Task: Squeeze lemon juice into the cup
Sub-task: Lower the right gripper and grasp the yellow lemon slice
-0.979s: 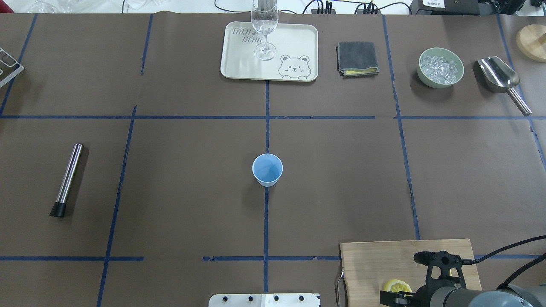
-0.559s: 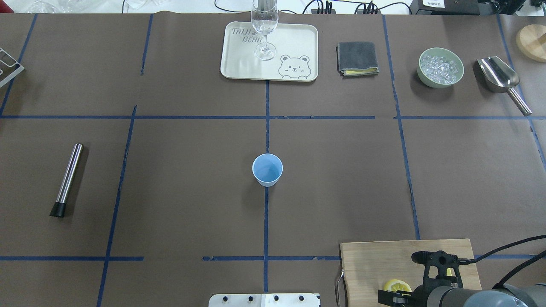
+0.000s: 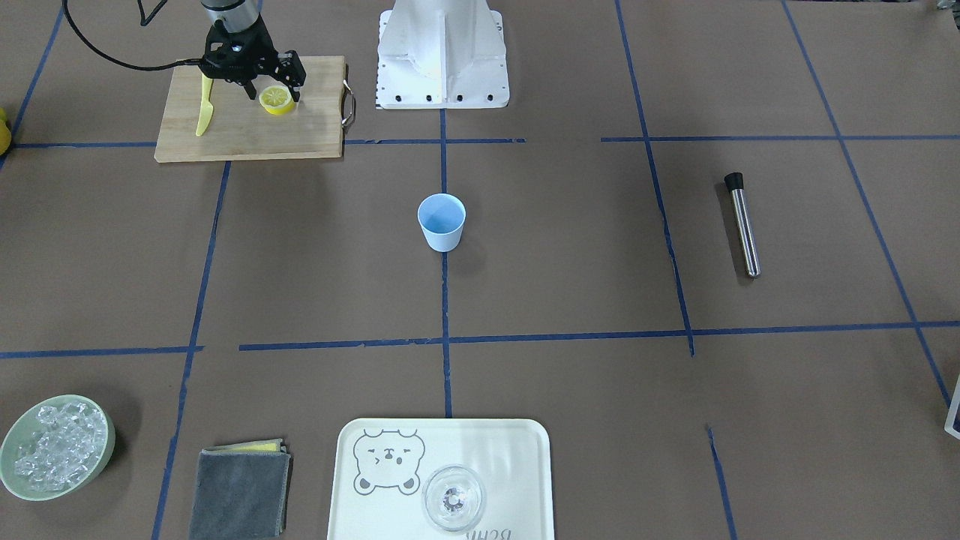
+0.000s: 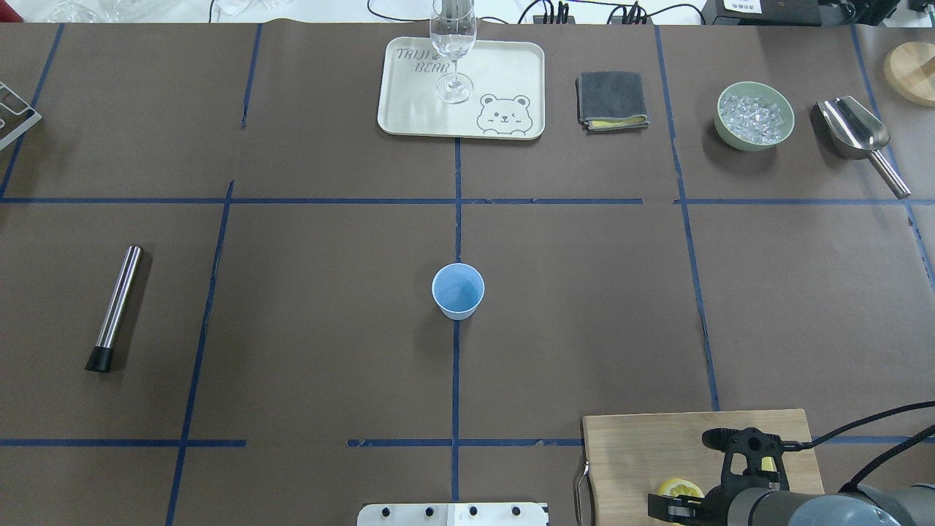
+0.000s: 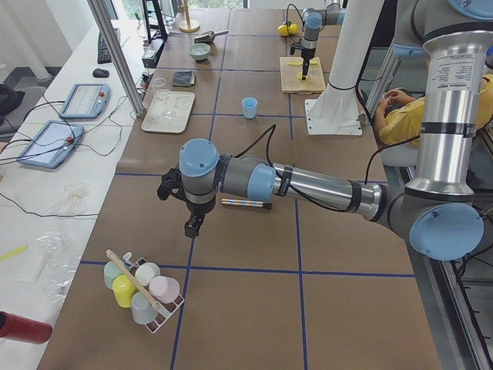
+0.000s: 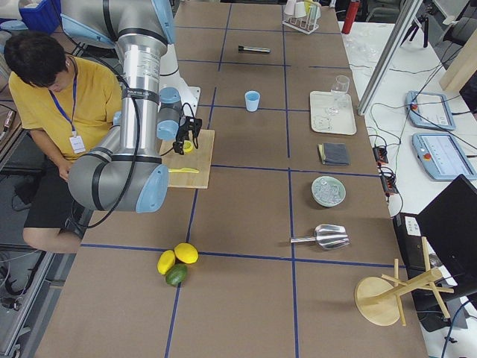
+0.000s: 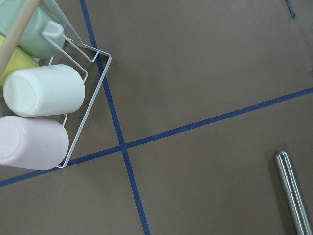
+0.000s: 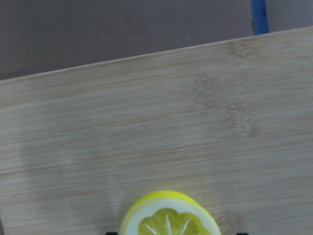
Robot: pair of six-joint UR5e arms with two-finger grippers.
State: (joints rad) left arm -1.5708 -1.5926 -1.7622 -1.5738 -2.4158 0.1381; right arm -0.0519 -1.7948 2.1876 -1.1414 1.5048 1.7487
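Flat brown paper (image 3: 360, 187) runs from the cutting board (image 3: 247, 133) to the cup (image 3: 441, 221), the board's metal handle (image 3: 348, 101) and the white robot base (image 3: 442, 60) standing beside that path. A yellow knife (image 3: 204, 109) lies on the board near the right gripper (image 3: 273, 94).

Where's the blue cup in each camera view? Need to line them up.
Front-facing: cup dead centre, on the tape line.
Overhead: cup centre, slightly low.
Exterior left: cup top middle.
Exterior right: cup top middle.
Left wrist: not in it.
Right wrist: not in it.
Landmark: bear tray, straight past the cup from the robot.
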